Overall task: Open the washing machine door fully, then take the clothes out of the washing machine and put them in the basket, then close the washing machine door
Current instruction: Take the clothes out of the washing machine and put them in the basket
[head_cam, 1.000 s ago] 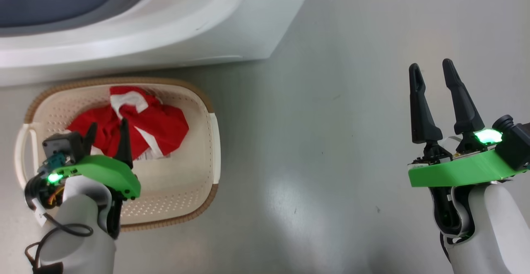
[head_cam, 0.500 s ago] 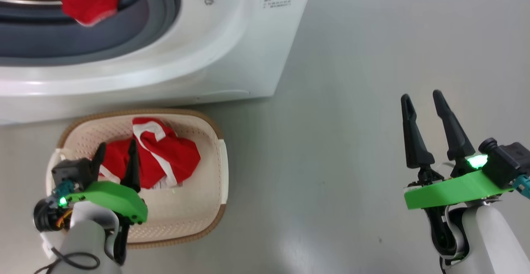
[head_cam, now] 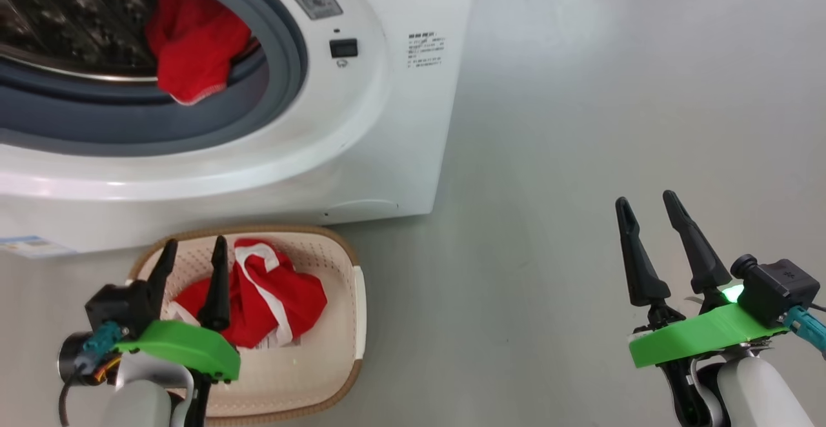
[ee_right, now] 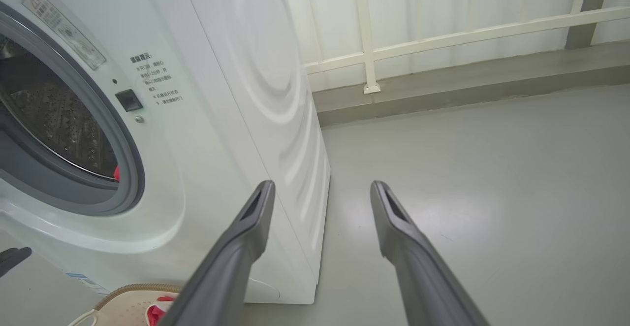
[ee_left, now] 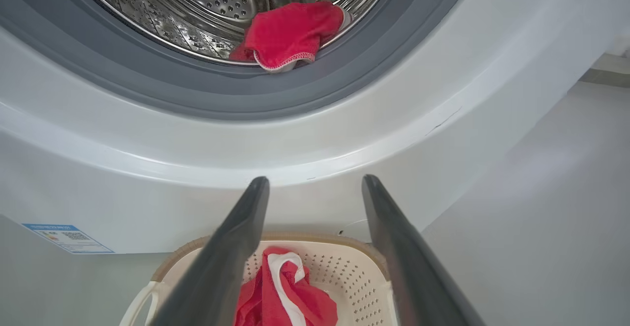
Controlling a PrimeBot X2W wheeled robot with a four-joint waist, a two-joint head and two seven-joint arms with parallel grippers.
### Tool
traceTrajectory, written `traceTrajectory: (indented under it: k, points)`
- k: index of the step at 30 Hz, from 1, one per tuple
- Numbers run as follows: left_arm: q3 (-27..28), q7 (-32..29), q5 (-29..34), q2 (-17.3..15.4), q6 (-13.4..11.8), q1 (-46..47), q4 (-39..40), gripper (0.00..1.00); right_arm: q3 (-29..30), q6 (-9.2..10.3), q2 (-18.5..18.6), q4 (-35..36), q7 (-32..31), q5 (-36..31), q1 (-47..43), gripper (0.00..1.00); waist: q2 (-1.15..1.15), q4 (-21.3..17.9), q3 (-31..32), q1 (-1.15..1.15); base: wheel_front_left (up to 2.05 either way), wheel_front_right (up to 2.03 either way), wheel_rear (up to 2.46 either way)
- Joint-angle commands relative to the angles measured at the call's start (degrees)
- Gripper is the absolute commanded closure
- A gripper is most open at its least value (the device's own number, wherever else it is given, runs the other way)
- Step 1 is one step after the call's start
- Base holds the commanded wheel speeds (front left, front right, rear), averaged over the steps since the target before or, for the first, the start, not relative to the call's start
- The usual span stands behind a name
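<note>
Left pincer (head_cam: 195, 242): fingers spread wide, nothing between them. Hangs above the near end of the basket (head_cam: 358, 298), tips aimed at the front of the washing machine (head_cam: 387, 124).

Right pincer (head_cam: 646, 198): likewise spread and empty, over bare floor (head_cam: 548, 124), well off to the right of the machine's corner.

Step in hand, as judged: between loads. First red garment (head_cam: 271, 298) lies in the basket, just below and right of the left pincer. Second red garment (head_cam: 193, 53) sits at the mouth of the drum (head_cam: 77, 20).

Key relation: second red garment straight ahead of and above the left pincer, almost on the line between its two fingers, a touch left of centre in the left wrist view. Well apart from it, with the grey gasket (head_cam: 284, 72) in between. Far to the left of the right pincer, so left arm clearly nearer.

Orientation: bunched, so axis weak. From the left wrist slightly wider than tall, long side running across the finger gap, along the drum lip. White-stitched hem points down and outward, drooping onto the gasket toward the left pincer.

Next move probably calls for a lift and a forward reach, closing across the short side at the hem.
</note>
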State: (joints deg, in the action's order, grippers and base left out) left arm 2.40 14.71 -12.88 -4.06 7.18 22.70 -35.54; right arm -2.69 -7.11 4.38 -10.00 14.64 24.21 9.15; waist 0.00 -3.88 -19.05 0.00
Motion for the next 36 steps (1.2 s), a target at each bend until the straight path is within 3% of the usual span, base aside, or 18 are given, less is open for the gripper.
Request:
traceTrajectory:
  k: [1,21,36]
  points:
    - [1.3,0.3,-0.4,-1.4,0.3,-1.6,2.6,0.00,-1.5,-0.37,0.8,1.2,0.4,0.2,-1.0,0.00,0.00,-0.1,2.7,0.00,0.00,0.00,0.00]
    - [3.9,0.3,3.3,-0.3,0.3,-15.0,22.0,0.00,-0.3,-0.37,1.9,1.0,0.4,1.0,-7.7,0.00,0.00,0.4,10.3,0.00,0.00,0.00,0.00]
    - [6.7,0.3,3.9,1.1,0.3,-23.3,29.4,0.00,1.1,-0.37,1.3,1.9,0.4,1.0,-10.1,0.00,0.00,0.4,10.9,0.00,0.00,0.00,0.00]
